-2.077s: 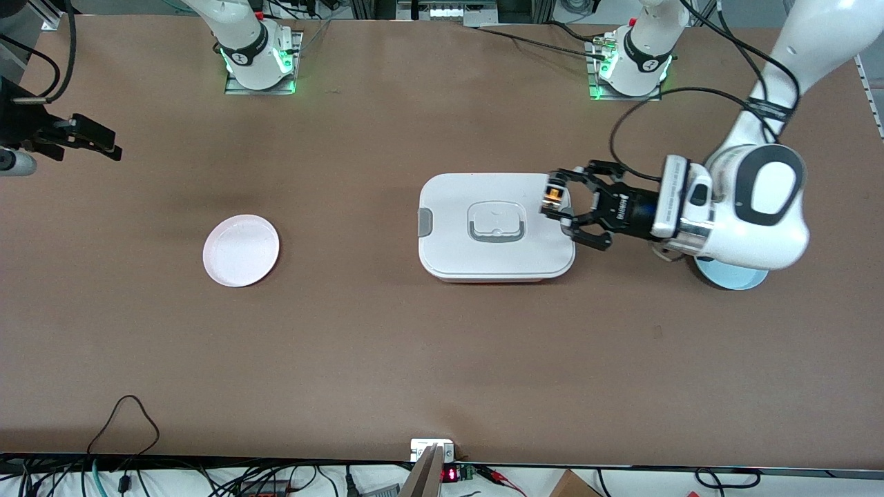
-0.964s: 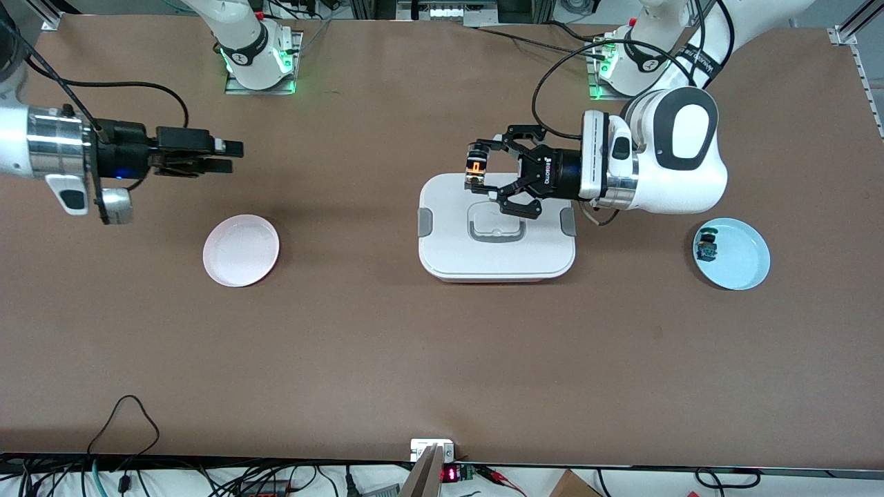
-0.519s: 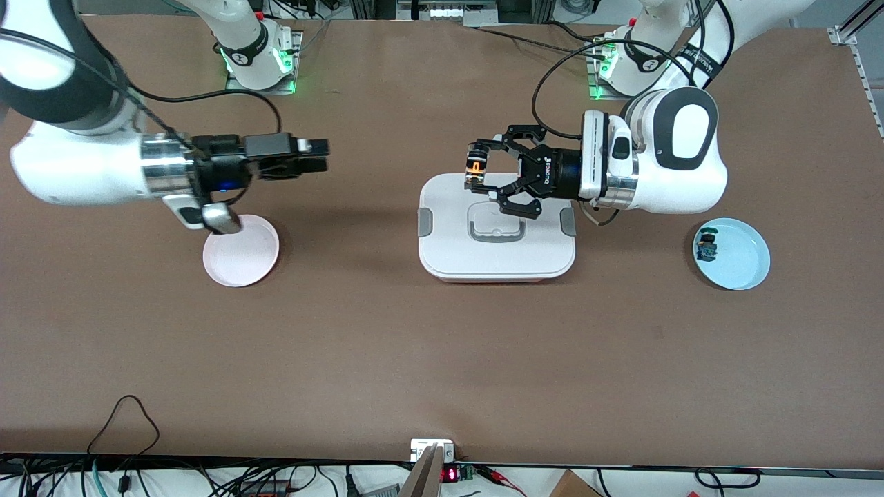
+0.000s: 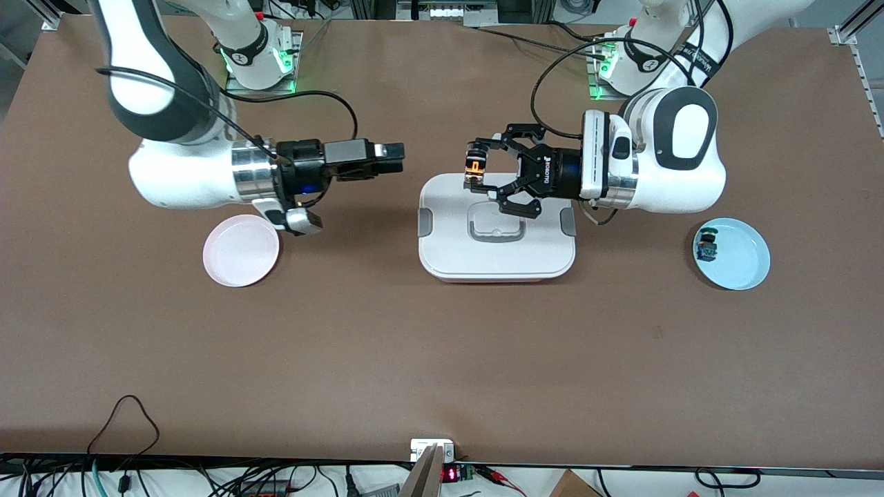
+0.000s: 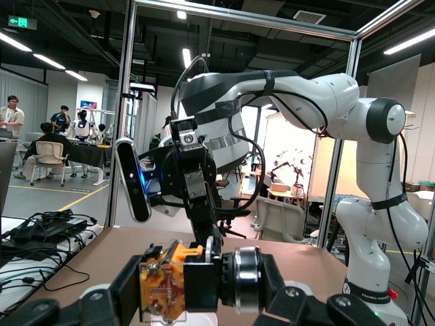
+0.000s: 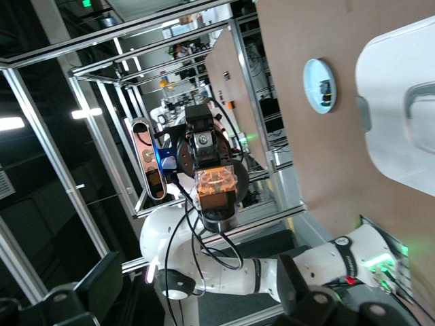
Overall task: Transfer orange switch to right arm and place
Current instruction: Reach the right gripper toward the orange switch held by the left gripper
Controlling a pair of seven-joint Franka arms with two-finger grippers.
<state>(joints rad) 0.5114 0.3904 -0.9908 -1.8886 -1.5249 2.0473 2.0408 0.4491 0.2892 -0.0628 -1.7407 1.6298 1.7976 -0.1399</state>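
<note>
Orange switch (image 4: pixel 475 168) clamped between the fingertips of the left gripper (image 4: pixel 478 174), carried in the air over the edge of the white lidded box (image 4: pixel 496 259) that faces the arm bases. Held crosswise between the two pads; in the left wrist view seen as orange switch (image 5: pixel 168 285) pinched from both sides by the black fingers (image 5: pixel 207 280). Left jaws clenched on it, wrist turned level, pointing toward the right arm's end of the table.

Right gripper (image 4: pixel 395 157) also level, aimed at the box from the table's right-arm end, over bare table just short of the box, well apart from the switch. Jaws released, empty. Right arm (image 4: pixel 186 172) above the table beside the pink plate (image 4: pixel 241 250).

Compared with half a second earlier: right gripper shifted markedly closer to the box, forearm now clear of the pink plate; left gripper and switch unchanged in place.

Appearance of the switch: tiny blocky body, black casing, translucent orange-tan face with metal contacts visible, a dark round collar at one end. From the right wrist view, orange switch (image 6: pixel 216 185) shown face-on, glowing amber.

Also present: blue plate (image 4: pixel 740 266) toward the left arm's end from the box, holding a second switch (image 4: pixel 706 247) with green-blue parts.
</note>
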